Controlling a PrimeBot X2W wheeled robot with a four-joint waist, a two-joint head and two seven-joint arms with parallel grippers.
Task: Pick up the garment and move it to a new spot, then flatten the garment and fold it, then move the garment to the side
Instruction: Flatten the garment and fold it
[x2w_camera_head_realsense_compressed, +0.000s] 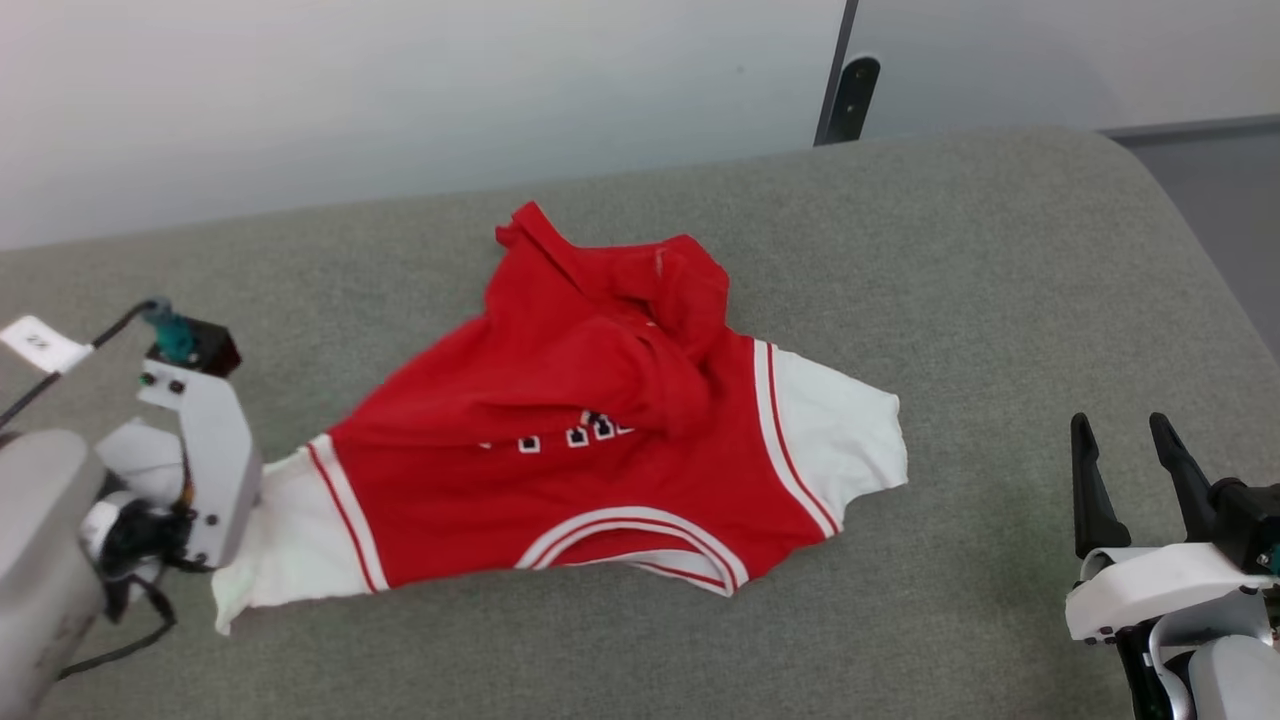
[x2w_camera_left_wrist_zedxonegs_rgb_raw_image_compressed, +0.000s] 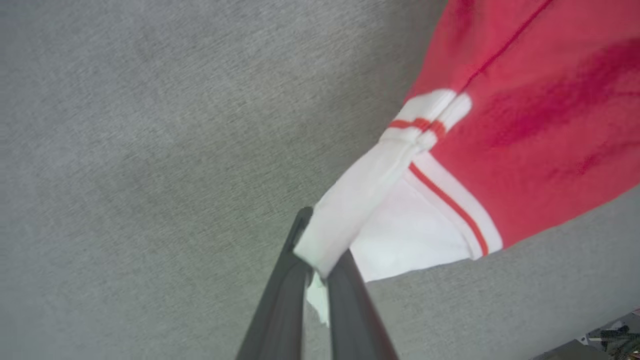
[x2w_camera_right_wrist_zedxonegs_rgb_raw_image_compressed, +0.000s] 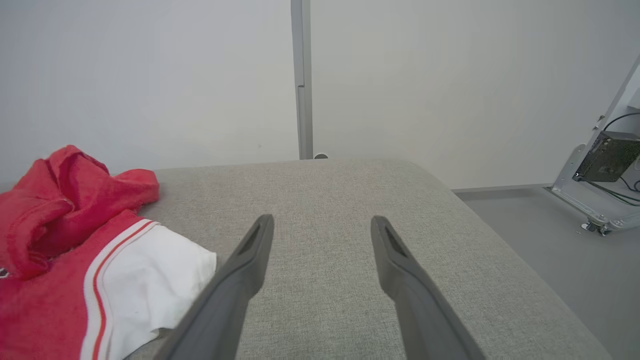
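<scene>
The garment (x2w_camera_head_realsense_compressed: 560, 420) is a red jersey with white sleeves, lying crumpled and partly spread in the middle of the grey padded table (x2w_camera_head_realsense_compressed: 1000, 280). In the head view my left arm's wrist covers the gripper at the shirt's left white sleeve. The left wrist view shows my left gripper (x2w_camera_left_wrist_zedxonegs_rgb_raw_image_compressed: 317, 270) shut on that white sleeve (x2w_camera_left_wrist_zedxonegs_rgb_raw_image_compressed: 350, 205), with the fabric bunched between the fingertips. My right gripper (x2w_camera_head_realsense_compressed: 1125, 440) stands open at the lower right, well clear of the shirt's right sleeve (x2w_camera_right_wrist_zedxonegs_rgb_raw_image_compressed: 150, 280). Nothing sits between its fingers (x2w_camera_right_wrist_zedxonegs_rgb_raw_image_compressed: 250, 260).
A pale wall (x2w_camera_head_realsense_compressed: 400, 90) with a dark vertical post (x2w_camera_head_realsense_compressed: 848, 95) runs behind the table. The table's right edge rounds off toward grey floor (x2w_camera_right_wrist_zedxonegs_rgb_raw_image_compressed: 550, 240), where a metal stand with a black box (x2w_camera_right_wrist_zedxonegs_rgb_raw_image_compressed: 607, 160) sits.
</scene>
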